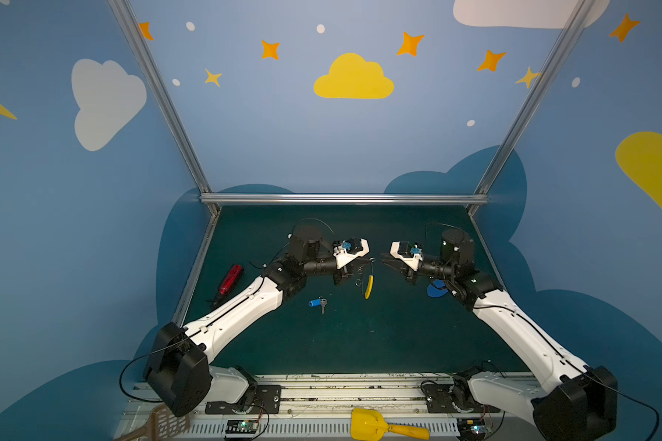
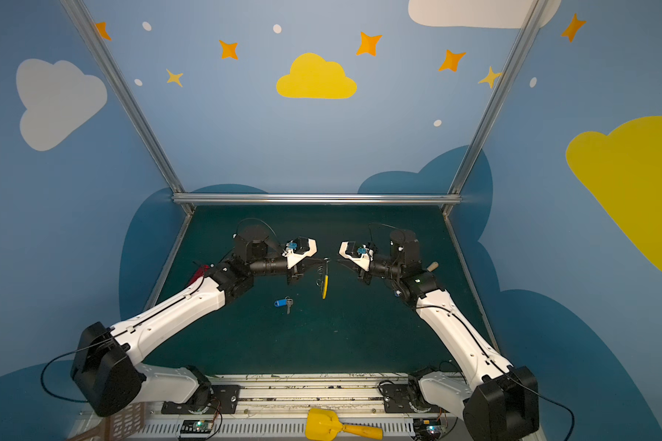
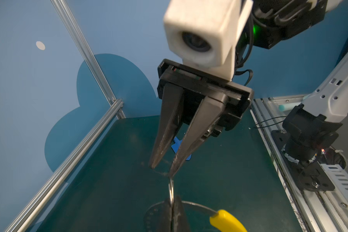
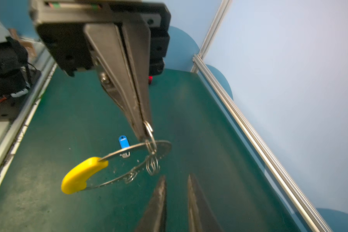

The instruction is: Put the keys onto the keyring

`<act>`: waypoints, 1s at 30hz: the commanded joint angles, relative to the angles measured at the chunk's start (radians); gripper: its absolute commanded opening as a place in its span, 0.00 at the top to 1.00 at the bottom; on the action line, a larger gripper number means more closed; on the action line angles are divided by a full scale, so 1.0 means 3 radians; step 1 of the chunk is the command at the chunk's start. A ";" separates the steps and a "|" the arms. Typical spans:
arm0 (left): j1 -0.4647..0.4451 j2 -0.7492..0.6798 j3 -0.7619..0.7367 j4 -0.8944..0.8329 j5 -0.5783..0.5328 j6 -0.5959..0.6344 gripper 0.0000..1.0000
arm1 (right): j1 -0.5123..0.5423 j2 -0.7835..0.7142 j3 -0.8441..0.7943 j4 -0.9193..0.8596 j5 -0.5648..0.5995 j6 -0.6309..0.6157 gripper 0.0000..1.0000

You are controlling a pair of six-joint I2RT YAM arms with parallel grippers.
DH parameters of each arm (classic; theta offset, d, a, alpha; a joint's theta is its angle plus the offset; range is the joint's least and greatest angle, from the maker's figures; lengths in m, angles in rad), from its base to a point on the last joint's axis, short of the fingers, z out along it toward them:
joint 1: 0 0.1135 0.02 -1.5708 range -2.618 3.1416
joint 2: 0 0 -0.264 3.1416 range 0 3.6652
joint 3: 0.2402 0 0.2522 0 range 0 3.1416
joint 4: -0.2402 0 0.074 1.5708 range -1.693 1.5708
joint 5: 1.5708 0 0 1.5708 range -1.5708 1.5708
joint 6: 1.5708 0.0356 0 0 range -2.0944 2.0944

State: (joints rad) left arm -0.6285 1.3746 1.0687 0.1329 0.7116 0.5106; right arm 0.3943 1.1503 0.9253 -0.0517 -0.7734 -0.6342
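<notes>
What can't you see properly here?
The keys: in the right wrist view the keyring rim crosses the key.
The blue shovel: in a top view the right arm covers most.
The red thing: in a top view, mostly behind the left arm.
The brown swatter: bottom edge cuts it off in both top views.
Keyring holes: too small in both top views.

A robot lab booth: aluminium frame [image 1: 344, 198], cloud-painted walls [image 1: 268, 126], green mat [image 1: 360, 336].

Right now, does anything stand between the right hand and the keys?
Yes: the keyring, held up by the shut left hand, hangs between the open right hand and the keys on the mat. In the right wrist view it overlaps them. Nothing else shows between.
</notes>
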 commanded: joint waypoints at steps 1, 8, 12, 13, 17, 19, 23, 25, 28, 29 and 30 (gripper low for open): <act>0.0016 -0.0098 -0.0039 0.0334 0.0046 -0.0176 0.96 | -0.0016 0.0004 -0.0023 0.0187 -0.0435 0.0253 0.80; 0.0019 -0.0118 -0.0111 0.0543 0.0054 -0.0313 0.96 | -0.0015 0.0068 -0.0012 0.0368 -0.0569 0.0457 0.78; 0.0024 -0.0118 -0.0120 0.0579 0.0088 -0.0333 0.96 | -0.0006 0.0112 0.0019 0.0390 -0.0597 0.0508 0.78; 0.0024 -0.0120 -0.0119 0.0582 0.0102 -0.0333 0.96 | -0.0007 0.0127 0.0033 0.0378 -0.0597 0.0513 0.79; 0.0025 -0.0110 -0.0111 0.0570 0.0120 -0.0329 0.96 | 0.0000 0.0155 0.0065 0.0382 -0.0626 0.0522 0.82; 0.0025 -0.0108 -0.0098 0.0529 0.0128 -0.0307 0.96 | -0.0001 0.0169 0.0075 0.0389 -0.0649 0.0528 0.86; 0.0024 -0.0102 -0.0090 0.0472 0.0132 -0.0266 0.96 | 0.0003 0.0173 0.0091 0.0428 -0.0683 0.0552 0.87; 0.0024 -0.0099 -0.0086 0.0463 0.0146 -0.0258 0.96 | 0.0004 0.0166 0.0091 0.0442 -0.0702 0.0551 0.86; 0.0028 -0.0090 -0.0086 0.0457 0.0166 -0.0250 0.96 | -0.0001 0.0173 0.0091 0.0474 -0.0706 0.0581 0.86; 0.0025 -0.0090 -0.0080 0.0452 0.0179 -0.0244 0.96 | 0.0000 0.0177 0.0091 0.0472 -0.0705 0.0588 0.86; 0.0025 -0.0088 -0.0075 0.0447 0.0185 -0.0241 0.96 | 0.0000 0.0179 0.0095 0.0471 -0.0705 0.0590 0.85</act>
State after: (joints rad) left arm -0.6239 1.3632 1.0336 0.2665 0.7414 0.4313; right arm 0.3943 1.1984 0.9260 0.0681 -0.9642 -0.4736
